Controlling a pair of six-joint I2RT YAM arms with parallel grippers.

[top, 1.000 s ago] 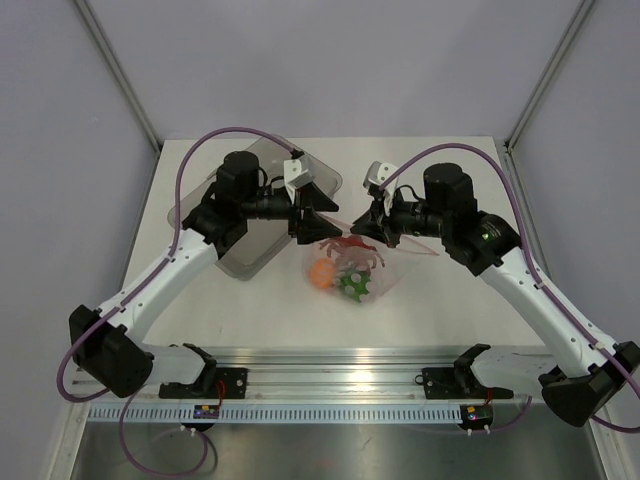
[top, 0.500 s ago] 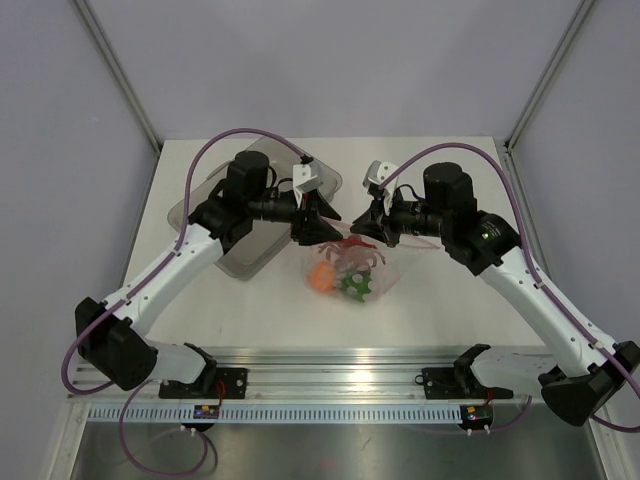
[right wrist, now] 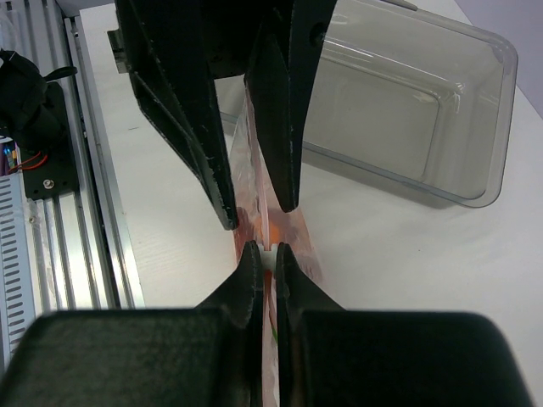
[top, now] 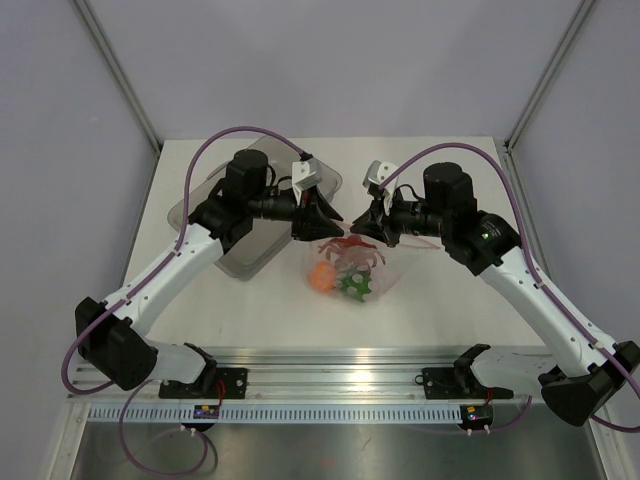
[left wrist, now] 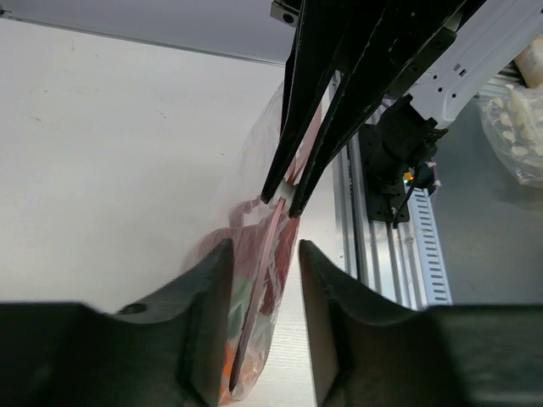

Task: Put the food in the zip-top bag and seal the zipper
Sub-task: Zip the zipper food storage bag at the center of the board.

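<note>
The clear zip-top bag [top: 378,276] hangs at the table's middle, its mouth edge held up. Inside are the red lobster [top: 350,252], the orange fruit [top: 321,278] and the green toy with white spots. My right gripper [top: 367,226] is shut on a small white slider [right wrist: 264,255] on the pinkish zipper [left wrist: 259,271]. My left gripper [top: 320,215] is open, its fingers straddling the bag's top edge without pinching it [left wrist: 263,254]. In the right wrist view the left gripper [right wrist: 259,212] faces my right gripper [right wrist: 263,252] a short way along the zipper.
A rigid clear rectangular tray [top: 245,245] lies behind the left arm at the back left; it also shows in the right wrist view [right wrist: 407,110]. The aluminium rail [top: 330,385] with the arm bases runs along the near edge.
My left gripper has partly closed at the bag's top edge, close to the right gripper. The right arm and the bag have held still.
</note>
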